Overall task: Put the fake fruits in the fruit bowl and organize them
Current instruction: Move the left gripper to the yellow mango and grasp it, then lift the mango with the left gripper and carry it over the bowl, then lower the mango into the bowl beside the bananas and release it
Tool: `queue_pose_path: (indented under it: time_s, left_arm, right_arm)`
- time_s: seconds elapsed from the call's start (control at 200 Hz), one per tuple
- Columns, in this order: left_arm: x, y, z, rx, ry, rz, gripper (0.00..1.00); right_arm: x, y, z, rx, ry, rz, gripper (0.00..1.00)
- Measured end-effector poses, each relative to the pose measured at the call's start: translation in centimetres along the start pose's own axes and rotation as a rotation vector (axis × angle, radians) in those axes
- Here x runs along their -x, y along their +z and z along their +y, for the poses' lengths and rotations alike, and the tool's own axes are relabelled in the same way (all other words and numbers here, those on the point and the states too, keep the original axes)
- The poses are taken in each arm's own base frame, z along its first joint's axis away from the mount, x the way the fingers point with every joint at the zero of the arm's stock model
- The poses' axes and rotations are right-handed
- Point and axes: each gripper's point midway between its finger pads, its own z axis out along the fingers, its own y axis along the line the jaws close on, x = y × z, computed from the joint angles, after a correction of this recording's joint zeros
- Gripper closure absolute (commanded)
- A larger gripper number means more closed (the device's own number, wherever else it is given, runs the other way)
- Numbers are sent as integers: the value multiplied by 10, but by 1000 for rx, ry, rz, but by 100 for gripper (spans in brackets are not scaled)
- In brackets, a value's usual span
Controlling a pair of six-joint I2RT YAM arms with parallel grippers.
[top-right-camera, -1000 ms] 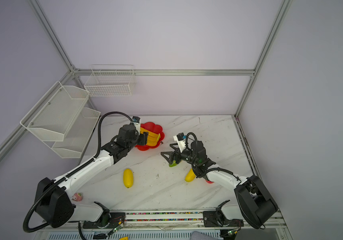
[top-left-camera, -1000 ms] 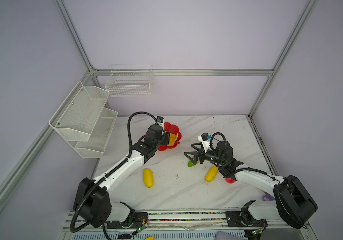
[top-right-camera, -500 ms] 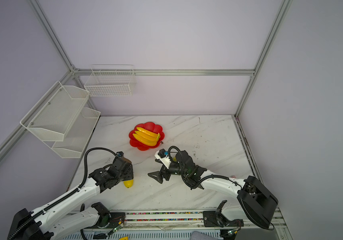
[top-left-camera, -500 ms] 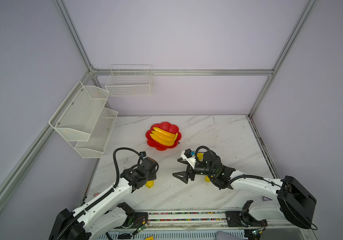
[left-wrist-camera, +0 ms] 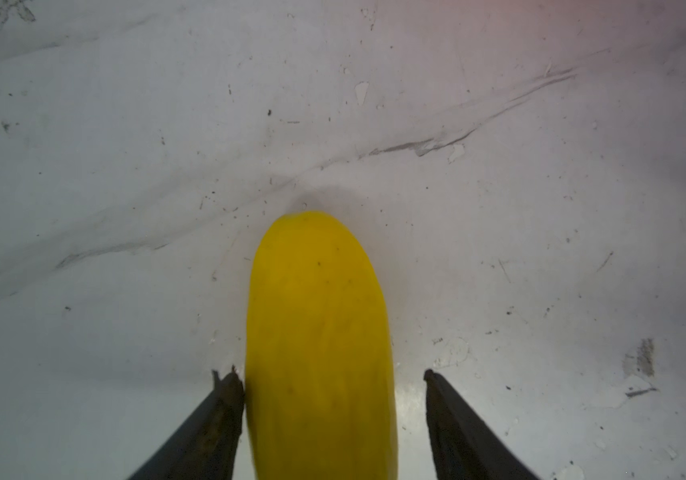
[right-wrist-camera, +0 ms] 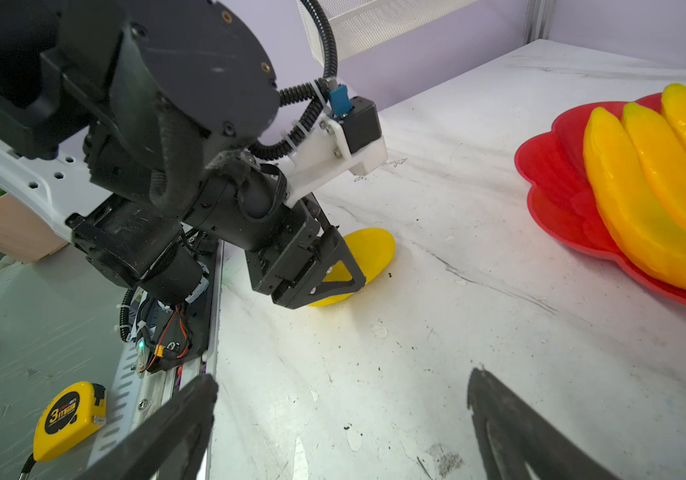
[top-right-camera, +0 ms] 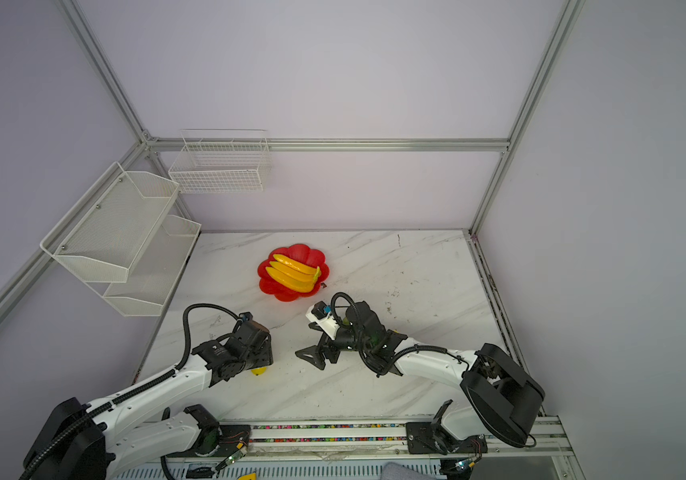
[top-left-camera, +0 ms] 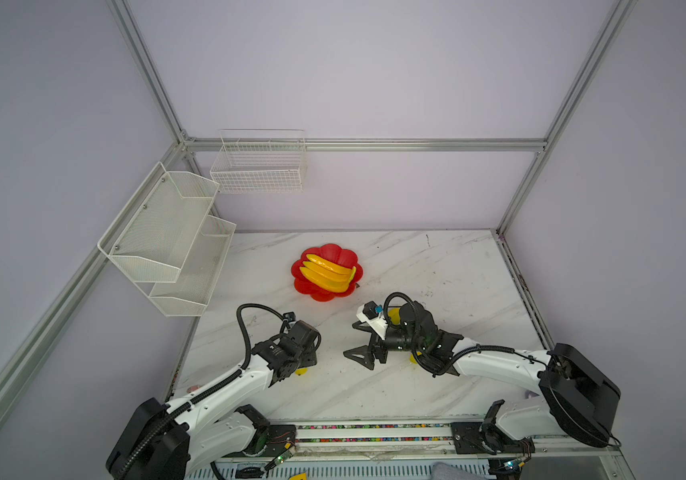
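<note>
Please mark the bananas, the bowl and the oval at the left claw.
bananas (top-left-camera: 326, 274), in a top view, middle banana
bowl (top-left-camera: 324, 296), in a top view, front rim
oval (left-wrist-camera: 320, 332), left wrist view, middle

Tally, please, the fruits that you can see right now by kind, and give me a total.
Bananas: 3, one bunch in the red bowl
Oval fruits: 3, on the table; one between the open left gripper's fingers, two partly hidden by the right arm
Total: 6
</note>
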Motion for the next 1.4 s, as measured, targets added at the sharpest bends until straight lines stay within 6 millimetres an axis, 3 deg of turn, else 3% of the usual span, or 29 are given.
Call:
queue_pose_path:
  time_s: [0.09, 0.19, 0.3, 0.435, 0.545, 0.68, 0.81, 0.98, 1.125, 1.4]
  left_arm:
    - [-3, 6, 2, 24, 2, 17, 39]
    - [-4, 9, 3, 39, -3, 18, 52]
    - [0, 8, 1, 28, -16, 0, 54]
    - [12, -1, -4, -13, -29, -51, 54]
    - [32, -13, -13, -64, -47, -139, 55]
    - [76, -24, -29, -116, -104, -247, 55]
    - [133, -24, -51, -145, -175, -322, 55]
    - [197, -6, -78, -175, -244, -362, 55]
    - [219, 14, -84, -147, -292, -362, 56]
    - [228, 49, -88, -53, -506, -288, 55]
  right_arm:
    - [0, 0, 0, 0, -4, 0, 3]
    - [0, 1, 1, 5, -10, 1, 3]
    - [1, 1, -2, -11, -13, -2, 3]
    - [5, -3, -21, -92, 13, -20, 3]
    - [14, -14, -48, -176, 65, -80, 3]
    - [10, -30, -73, -270, 128, -137, 3]
    - [5, -36, -80, -318, 160, -159, 3]
    - [21, -47, -84, -347, 161, -229, 3]
    - [25, -52, -90, -362, 170, -250, 3]
    - [31, -58, -93, -366, 178, -277, 3]
